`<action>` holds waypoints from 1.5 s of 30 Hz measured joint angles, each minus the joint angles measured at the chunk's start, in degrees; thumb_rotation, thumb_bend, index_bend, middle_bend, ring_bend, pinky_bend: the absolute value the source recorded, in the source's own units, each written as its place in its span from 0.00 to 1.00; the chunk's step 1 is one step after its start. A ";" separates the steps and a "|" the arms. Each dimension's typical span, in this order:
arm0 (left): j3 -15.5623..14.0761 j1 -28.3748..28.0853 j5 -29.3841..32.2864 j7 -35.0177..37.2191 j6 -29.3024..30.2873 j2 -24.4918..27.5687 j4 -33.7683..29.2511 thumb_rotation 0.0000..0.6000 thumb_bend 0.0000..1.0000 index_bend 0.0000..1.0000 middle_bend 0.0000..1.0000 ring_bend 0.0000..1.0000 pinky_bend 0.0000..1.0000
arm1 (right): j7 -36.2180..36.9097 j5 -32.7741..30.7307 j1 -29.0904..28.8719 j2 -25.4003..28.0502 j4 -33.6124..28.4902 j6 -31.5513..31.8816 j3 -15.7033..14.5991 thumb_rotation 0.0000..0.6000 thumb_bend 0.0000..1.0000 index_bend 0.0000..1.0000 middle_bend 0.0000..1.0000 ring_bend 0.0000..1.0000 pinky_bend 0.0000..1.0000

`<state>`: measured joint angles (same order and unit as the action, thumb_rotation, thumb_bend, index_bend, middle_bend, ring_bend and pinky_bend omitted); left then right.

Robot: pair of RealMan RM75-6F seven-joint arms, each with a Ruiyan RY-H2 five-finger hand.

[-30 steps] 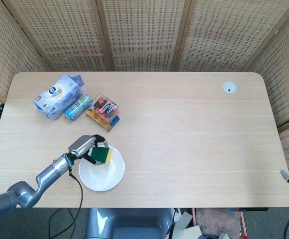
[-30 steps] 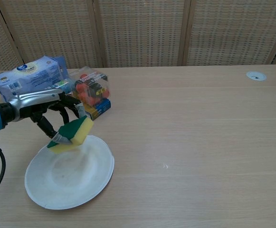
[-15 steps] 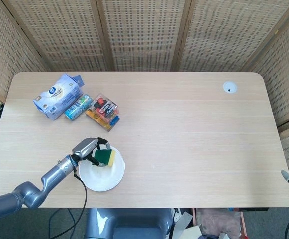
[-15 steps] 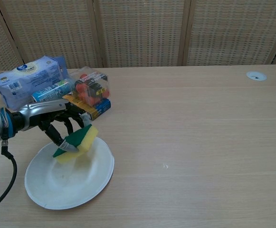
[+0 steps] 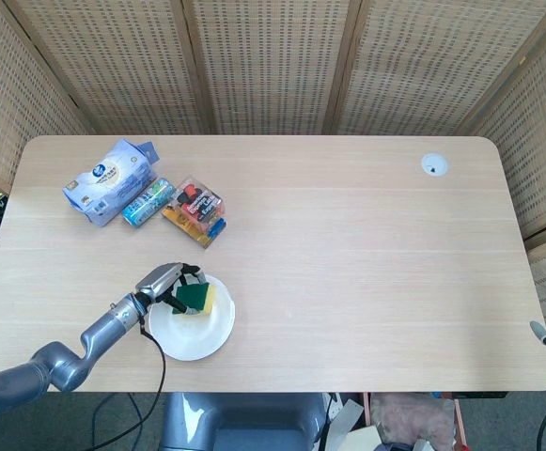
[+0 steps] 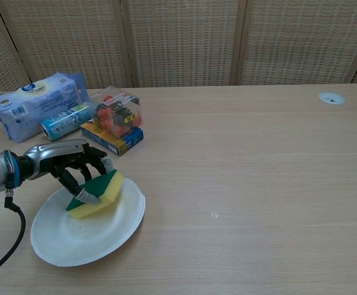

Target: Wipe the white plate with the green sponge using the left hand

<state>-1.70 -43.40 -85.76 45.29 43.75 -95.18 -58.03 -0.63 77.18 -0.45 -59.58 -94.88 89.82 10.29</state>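
The green sponge, soft and light, lies tilted on the white plate near the desk's front left corner. The left hand pinches its upper edge; the thin plate could slide.

Two cameras, one table
The head view looks steeply down from high, taking in the whole tabletop; the chest view sits low and nearer, facing forward across it.
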 measured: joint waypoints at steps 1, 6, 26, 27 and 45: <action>-0.27 0.07 -0.30 0.23 -0.02 -0.17 0.37 1.00 0.12 0.54 0.40 0.29 0.40 | 0.04 0.01 0.01 0.00 0.03 0.00 -0.02 1.00 0.00 0.00 0.00 0.00 0.00; -0.27 0.23 -1.06 1.14 1.38 0.43 -0.10 1.00 0.12 0.54 0.40 0.29 0.40 | 0.38 0.24 0.20 0.13 -0.05 0.37 -0.04 1.00 0.00 0.00 0.00 0.00 0.00; 1.31 -1.06 0.31 -5.60 0.84 2.02 -5.46 1.00 0.12 0.54 0.40 0.29 0.40 | 1.42 0.45 0.42 0.57 -0.30 0.52 -0.06 1.00 0.00 0.00 0.00 0.00 0.00; 1.33 -1.07 0.56 -5.69 0.50 1.58 -4.86 1.00 0.12 0.54 0.40 0.29 0.40 | 1.50 0.39 0.42 0.59 -0.27 0.48 -0.04 1.00 0.00 0.00 0.00 0.00 0.00; 2.51 -1.07 0.03 -4.59 2.72 2.45 -5.17 1.00 0.12 0.54 0.40 0.29 0.40 | 1.78 0.27 0.42 0.74 -0.39 0.39 0.02 1.00 0.00 0.00 0.00 0.00 0.00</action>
<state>0.81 -44.47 -85.73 40.70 46.47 -92.73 -63.20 1.14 77.45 -0.02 -58.84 -95.28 90.21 10.31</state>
